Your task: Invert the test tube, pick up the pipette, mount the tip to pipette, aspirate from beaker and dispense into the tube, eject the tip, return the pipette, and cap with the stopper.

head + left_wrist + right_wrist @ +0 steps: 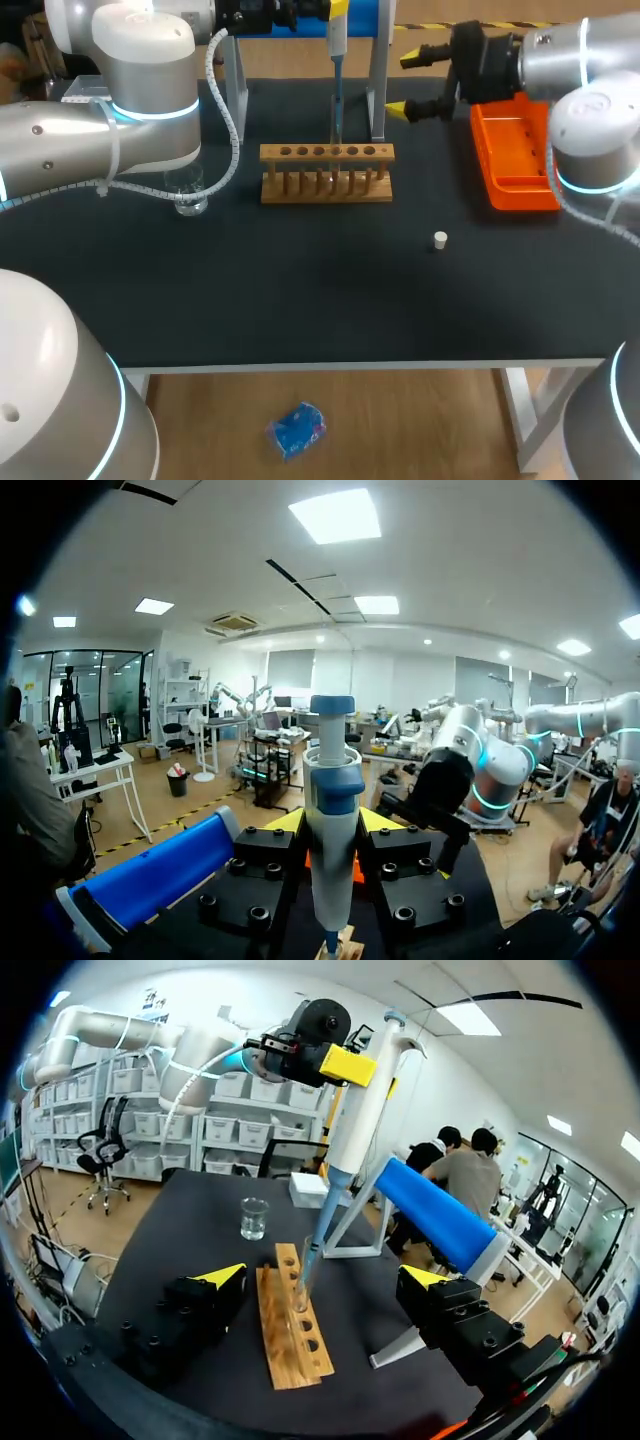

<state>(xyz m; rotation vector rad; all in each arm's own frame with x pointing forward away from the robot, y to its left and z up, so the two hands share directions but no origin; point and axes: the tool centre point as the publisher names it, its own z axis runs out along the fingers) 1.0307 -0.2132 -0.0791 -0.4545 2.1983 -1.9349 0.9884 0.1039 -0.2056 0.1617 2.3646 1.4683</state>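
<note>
Above the wooden rack (327, 153), the left gripper (332, 825) pinches the pipette (330, 780) upright, its tip reaching the test tube (299, 1295) standing in the rack. The right gripper (405, 84) hangs spread wide behind the rack, beside the orange tip box (515, 160). The beaker (190, 195) stands left of the rack. The stopper (440, 240) lies apart on the table (300, 300).

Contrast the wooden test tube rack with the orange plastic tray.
The wooden test tube rack stands on a flat base mid-table; the orange plastic tray lies flat at the right. The rack's top has a row of holes; the tray is one shallow trough. The blue and white pipette points at the rack, not the tray. Both sit on the black table.
</note>
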